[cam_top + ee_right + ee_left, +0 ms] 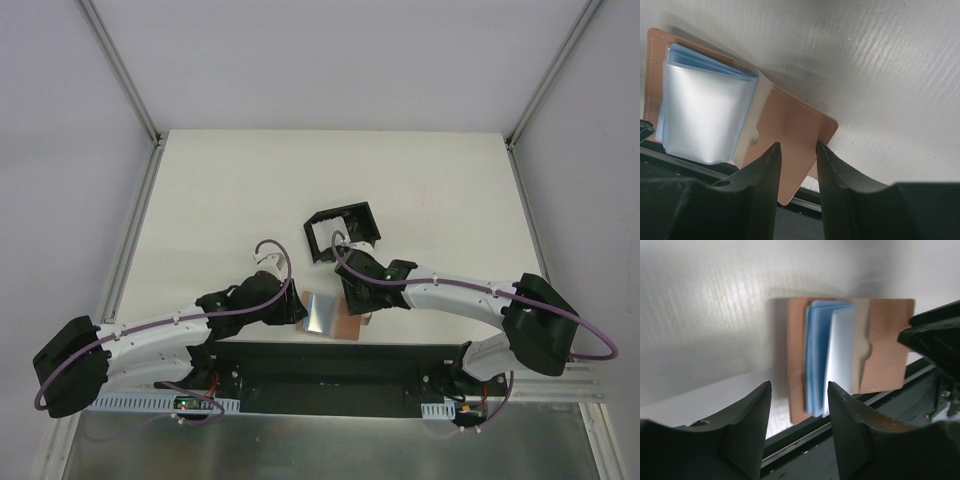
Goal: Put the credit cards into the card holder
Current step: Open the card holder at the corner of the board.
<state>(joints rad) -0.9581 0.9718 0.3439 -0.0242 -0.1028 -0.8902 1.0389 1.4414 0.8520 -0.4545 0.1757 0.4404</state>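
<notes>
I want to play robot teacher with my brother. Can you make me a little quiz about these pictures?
1. Pick one: what colour is the top one of the credit cards lying on the card holder? A red, B silvery grey, C green.
2. True or false: the card holder is folded shut.
3. Which gripper is open with nothing between its fingers?

Key
1. B.
2. False, it lies open.
3. The left gripper.
</notes>
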